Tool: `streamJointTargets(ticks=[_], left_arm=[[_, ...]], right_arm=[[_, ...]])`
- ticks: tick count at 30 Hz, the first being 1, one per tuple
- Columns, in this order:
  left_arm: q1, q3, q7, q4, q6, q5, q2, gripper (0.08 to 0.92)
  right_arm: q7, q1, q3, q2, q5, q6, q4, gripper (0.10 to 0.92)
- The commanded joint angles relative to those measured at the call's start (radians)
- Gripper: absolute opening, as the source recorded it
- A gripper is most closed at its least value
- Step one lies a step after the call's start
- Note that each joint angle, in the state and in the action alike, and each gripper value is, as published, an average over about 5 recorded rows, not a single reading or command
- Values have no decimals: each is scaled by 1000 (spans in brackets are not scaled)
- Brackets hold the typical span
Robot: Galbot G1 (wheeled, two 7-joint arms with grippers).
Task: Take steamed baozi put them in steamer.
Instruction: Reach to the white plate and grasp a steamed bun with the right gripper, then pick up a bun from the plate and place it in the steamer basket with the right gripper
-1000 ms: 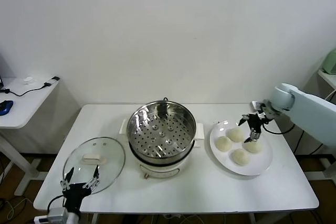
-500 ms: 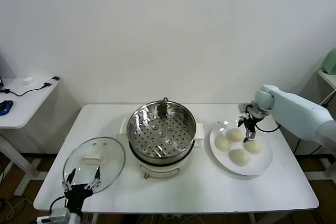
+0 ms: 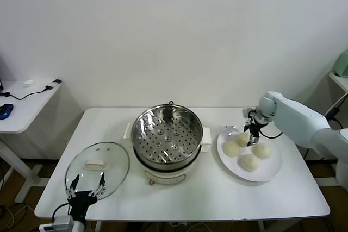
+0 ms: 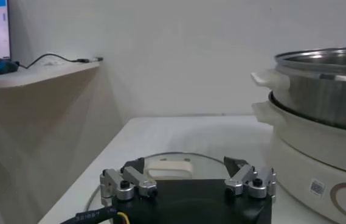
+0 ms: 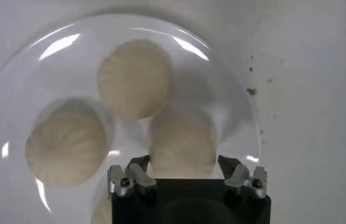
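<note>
Four cream-white baozi lie on a white plate [image 3: 267, 170] right of the steamer [image 3: 166, 140], whose perforated tray holds nothing. My right gripper [image 3: 252, 135] hangs open just above the baozi [image 3: 242, 139] at the plate's back. In the right wrist view its fingers [image 5: 183, 163] straddle that baozi [image 5: 182, 141] without closing on it. Two more baozi [image 5: 134, 79] [image 5: 66, 149] lie beyond it on the plate [image 5: 51, 64]. My left gripper [image 3: 84, 189] is open and empty at the table's front left, by the glass lid [image 3: 98, 167].
The glass lid with its white handle [image 4: 168, 169] lies flat just ahead of the left gripper [image 4: 185, 165]. The steamer's steel wall and white base [image 4: 318, 103] stand close beside it. A side table [image 3: 24, 104] with cables stands to the left.
My right gripper has moved left across the plate, from over the right-hand baozi to over the back one. The left arm has hardly moved.
</note>
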Motion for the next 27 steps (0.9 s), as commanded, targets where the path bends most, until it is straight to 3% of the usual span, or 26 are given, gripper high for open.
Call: streamJointTargets(ticks=[1, 7, 14, 20, 27], left_arm=[[1, 0, -1, 3, -5, 12, -2, 823], [12, 5, -1, -13, -7, 17, -7, 823], [22, 12, -1, -35, -5, 20, -8, 823], [24, 22, -2, -38, -8, 28, -4, 823], [20, 31, -3, -36, -9, 30, 0, 823]], right_arm=[[2, -14, 23, 9, 10, -13, -5, 661], [-14, 77, -26, -29, 48, -15, 83, 573], [-58, 441, -274, -39, 234, 76, 253, 555], [-94, 748, -414, 90, 345, 251, 506, 559], [-98, 774, -447, 304, 353, 405, 699, 560]])
